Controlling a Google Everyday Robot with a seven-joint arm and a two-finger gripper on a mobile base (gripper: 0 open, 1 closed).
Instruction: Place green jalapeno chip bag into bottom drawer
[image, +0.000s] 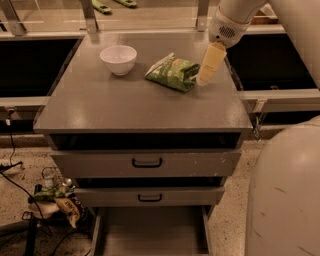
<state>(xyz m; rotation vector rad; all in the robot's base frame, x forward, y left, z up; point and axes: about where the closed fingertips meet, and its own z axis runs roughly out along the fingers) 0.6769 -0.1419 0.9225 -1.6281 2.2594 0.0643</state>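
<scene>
The green jalapeno chip bag (172, 73) lies flat on the grey cabinet top (130, 107), right of centre. My gripper (202, 81) reaches down from the upper right, its cream tip at the bag's right edge and low over the top. The bottom drawer (150, 232) is pulled out at the foot of the cabinet, and its flat grey floor shows with nothing on it.
A white bowl (118, 59) stands on the cabinet top left of the bag. Two shut drawer fronts with black handles (146, 162) sit above the open drawer. Crumpled wrappers and cables (62, 202) lie on the floor at the left. My arm's pale body (285, 195) fills the lower right.
</scene>
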